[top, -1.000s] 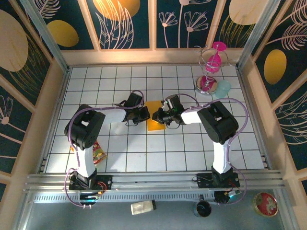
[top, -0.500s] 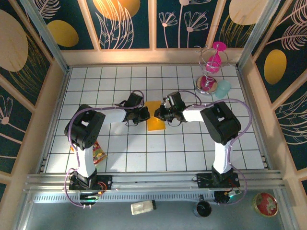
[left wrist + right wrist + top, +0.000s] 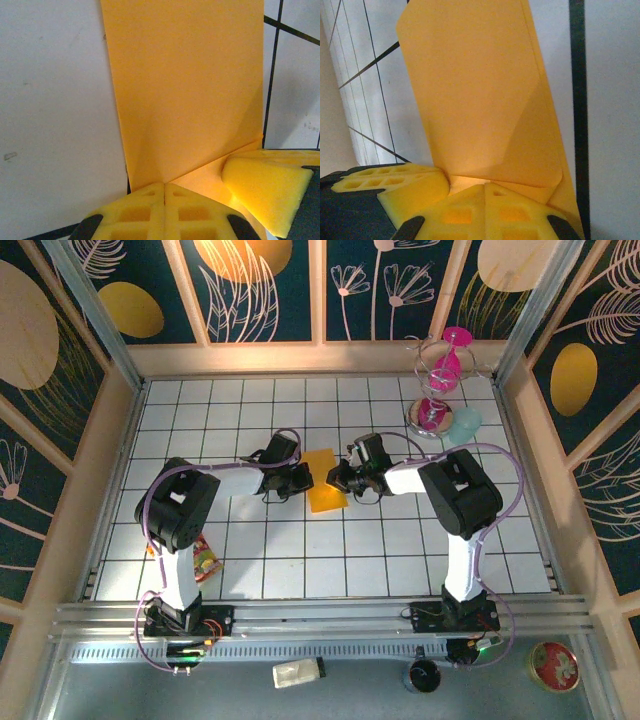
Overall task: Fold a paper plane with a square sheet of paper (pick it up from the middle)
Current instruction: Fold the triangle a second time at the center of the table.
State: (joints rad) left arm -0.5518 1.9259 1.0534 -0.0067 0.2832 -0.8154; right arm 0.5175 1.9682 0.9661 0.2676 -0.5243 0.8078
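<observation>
Folded sheet of paper (image 3: pixel 322 490) lies flat, long axis near-to-far. L gripper (image 3: pixel 304 479) & R gripper (image 3: pixel 334 480) flank the sheet, jaws fully closed, tips touching it.

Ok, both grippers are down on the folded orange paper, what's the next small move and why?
Probably slide the shut left gripper along the diagonal fold edge while the shut right gripper pins the sheet. Both tips sit side by side on it, and the flap looks only loosely creased.

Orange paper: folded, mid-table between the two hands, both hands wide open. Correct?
No: both hands are shut. In the wrist views the left hand and right hand each show fingers pressed together. Rest holds: the folded orange paper lies mid-table between them in the top view.
</observation>
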